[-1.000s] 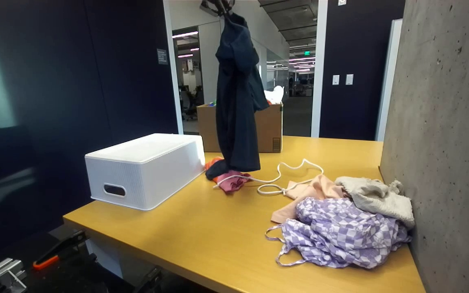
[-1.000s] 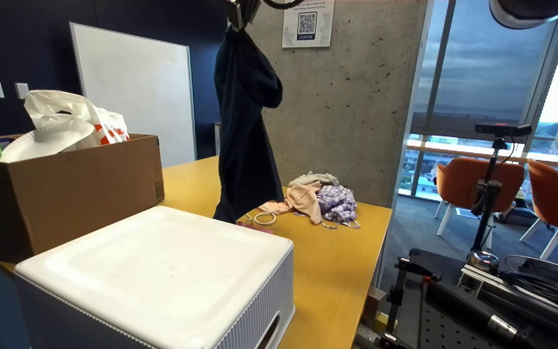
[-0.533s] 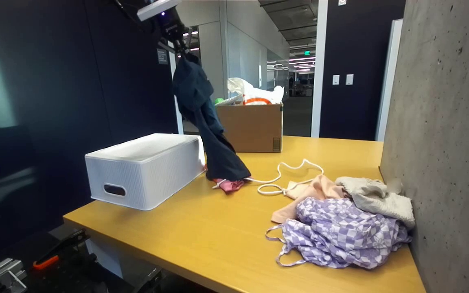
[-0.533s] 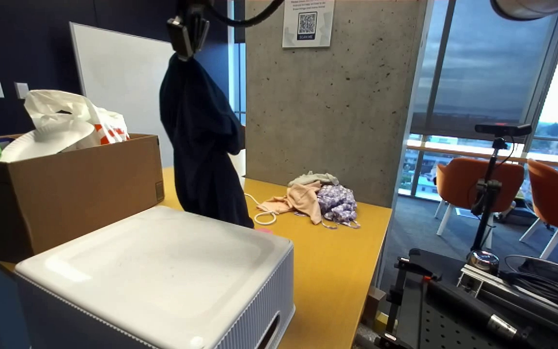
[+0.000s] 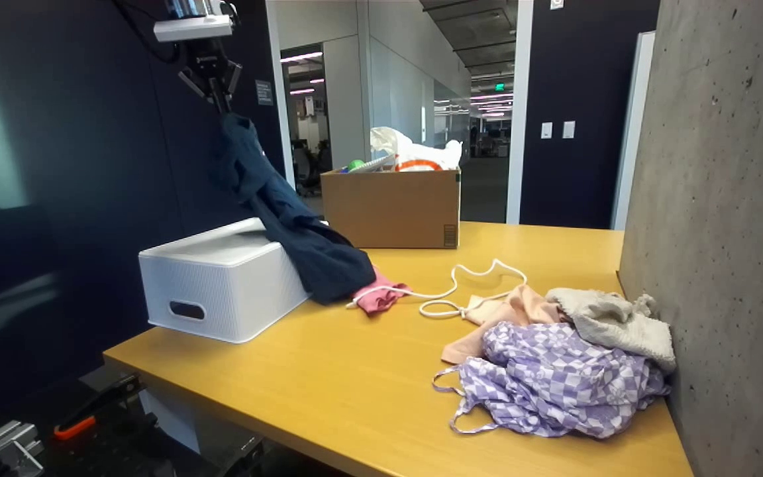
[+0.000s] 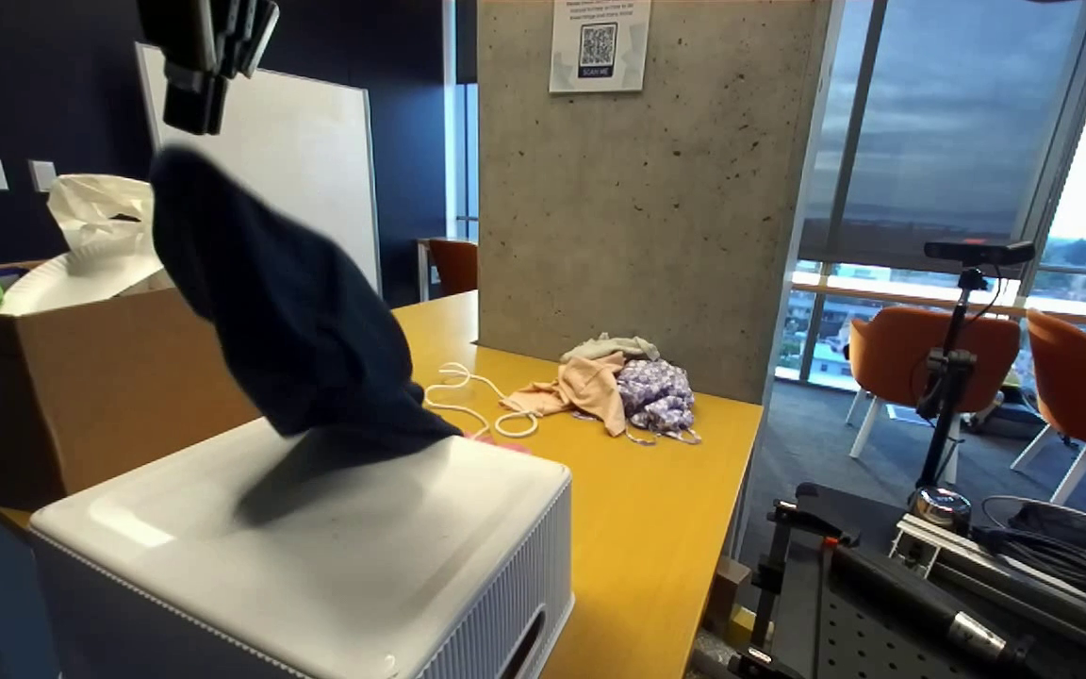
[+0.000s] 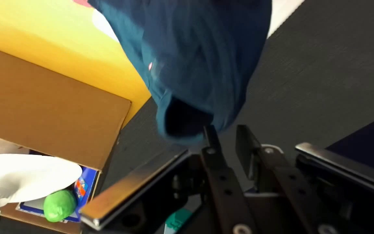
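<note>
Concrete wall [image 5: 719, 232] on one flank, dark blue wall [image 5: 110, 165] on the other, and a yellow counter [image 5: 368, 371] running between them, dotted with clothes! High over the white box [image 5: 255, 298], look at the fingers [image 7: 212, 143]: just slightly parted, a slim gap between the tips in the wrist view, and they have hold of nothing. Right below them, the dark blue garment [image 5: 302, 238]! Its upper end [image 6: 189, 184] is up in mid-air, blurred, clear of the tips in an exterior view. From there the cloth slants down across the top of the white box, throws a shadow on it, spills over the edge and finishes low by the pink cloth [image 5: 381, 299]. White cord [image 5: 429, 295] snakes across from there towards the heap: peach cloth [image 5: 520, 308], cream cloth [image 5: 620, 324], and a purple checked garment [image 5: 560, 384] out front with its thin straps loose. Behind the action, a cardboard box [image 5: 391, 209], stuffed to the brim, white bag [image 5: 431, 156] and green lump [image 7: 59, 205] showing at the top!
</note>
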Tool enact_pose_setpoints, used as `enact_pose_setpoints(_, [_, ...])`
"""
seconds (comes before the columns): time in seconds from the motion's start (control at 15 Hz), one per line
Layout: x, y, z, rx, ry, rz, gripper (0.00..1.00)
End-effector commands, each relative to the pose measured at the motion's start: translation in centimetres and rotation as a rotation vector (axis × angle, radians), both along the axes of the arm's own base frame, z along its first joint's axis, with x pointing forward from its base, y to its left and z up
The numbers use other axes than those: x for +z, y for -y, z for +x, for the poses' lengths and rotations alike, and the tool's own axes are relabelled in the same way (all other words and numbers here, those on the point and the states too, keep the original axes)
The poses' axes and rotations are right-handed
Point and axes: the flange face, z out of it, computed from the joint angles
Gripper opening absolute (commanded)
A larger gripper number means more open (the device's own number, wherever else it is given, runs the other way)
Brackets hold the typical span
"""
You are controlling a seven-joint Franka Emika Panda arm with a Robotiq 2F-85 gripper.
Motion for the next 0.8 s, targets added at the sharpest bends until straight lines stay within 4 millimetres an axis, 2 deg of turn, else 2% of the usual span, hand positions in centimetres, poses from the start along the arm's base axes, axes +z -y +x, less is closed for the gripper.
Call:
enact_pose_setpoints(0.0, [-0.2, 1.7, -0.7, 0.005, -0.037, 0.026, 0.52])
enact_pose_setpoints(0.2, [-1.1, 3.2, -0.5, -0.027, -0.056, 0.004, 0.75])
enact_pose_setpoints(0.4, [-2.4, 4.4, -1.2, -0.084, -0.116, -0.033, 0.96])
enact_pose_setpoints(0.47, [-2.9, 4.6, -1.5, -0.1, -0.131, -0.037, 0.99])
enact_pose_setpoints(0.73, [-5.9, 5.0, -3.3, -0.155, -0.219, -0.046, 1.0])
